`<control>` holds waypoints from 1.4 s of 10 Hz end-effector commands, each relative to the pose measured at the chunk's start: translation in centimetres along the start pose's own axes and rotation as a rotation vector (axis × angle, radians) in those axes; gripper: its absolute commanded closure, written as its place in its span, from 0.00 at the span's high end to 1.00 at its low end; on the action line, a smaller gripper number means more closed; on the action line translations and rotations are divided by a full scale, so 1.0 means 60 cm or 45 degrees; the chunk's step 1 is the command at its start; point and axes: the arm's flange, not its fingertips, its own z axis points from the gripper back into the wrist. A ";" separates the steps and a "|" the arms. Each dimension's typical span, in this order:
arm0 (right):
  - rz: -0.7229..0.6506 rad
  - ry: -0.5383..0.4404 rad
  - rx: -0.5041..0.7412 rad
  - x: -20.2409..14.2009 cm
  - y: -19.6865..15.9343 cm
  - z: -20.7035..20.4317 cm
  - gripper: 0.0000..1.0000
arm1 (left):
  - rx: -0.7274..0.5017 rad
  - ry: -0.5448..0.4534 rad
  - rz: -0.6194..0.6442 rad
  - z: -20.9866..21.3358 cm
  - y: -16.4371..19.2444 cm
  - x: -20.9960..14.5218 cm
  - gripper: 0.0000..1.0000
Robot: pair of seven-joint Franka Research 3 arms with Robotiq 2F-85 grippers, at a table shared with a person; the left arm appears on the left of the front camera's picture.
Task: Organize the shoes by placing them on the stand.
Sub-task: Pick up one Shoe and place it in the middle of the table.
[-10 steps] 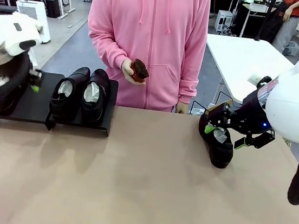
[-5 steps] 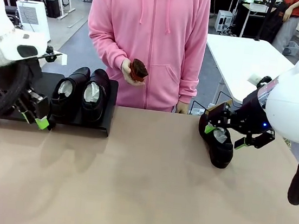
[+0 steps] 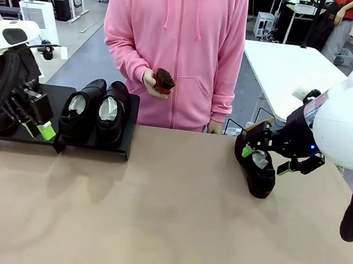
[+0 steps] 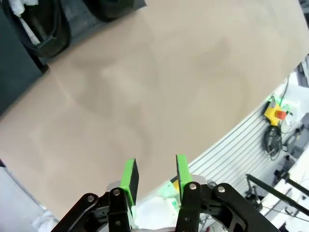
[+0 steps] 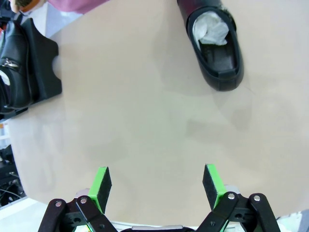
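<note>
- The table point(image 3: 165, 221) carries the stand point(image 3: 50, 113) at its far left corner, and a person in a pink hoodie point(image 3: 174, 48) stands behind the far edge.
- The right arm comes in over the right edge; the right gripper point(image 3: 276, 152) hangs above a lone shoe point(image 3: 257, 168) near the far right, its jaws spread wide and empty.
- The left arm bends down over the stand's left end, with the left gripper point(image 3: 40, 131) by the front edge, jaws partly parted, holding nothing.
- Two shoes point(image 3: 95, 110) sit side by side on the stand's right platform.
- The person's hand point(image 3: 151, 82) holds a brown brush point(image 3: 165, 81) at waist height.
</note>
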 end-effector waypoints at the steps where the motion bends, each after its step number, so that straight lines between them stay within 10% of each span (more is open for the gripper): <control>1: 0.095 -0.119 -0.094 0.042 0.019 -0.009 1.00 | -0.026 0.040 -0.079 -0.010 -0.018 -0.005 0.44; 7: 0.375 -0.031 -0.381 0.205 0.065 -0.186 1.00 | -0.026 0.040 -0.079 -0.010 -0.018 -0.005 0.44; 14: 0.271 0.127 -0.401 0.222 0.041 -0.238 1.00 | -0.026 0.040 -0.079 -0.010 -0.018 -0.005 0.44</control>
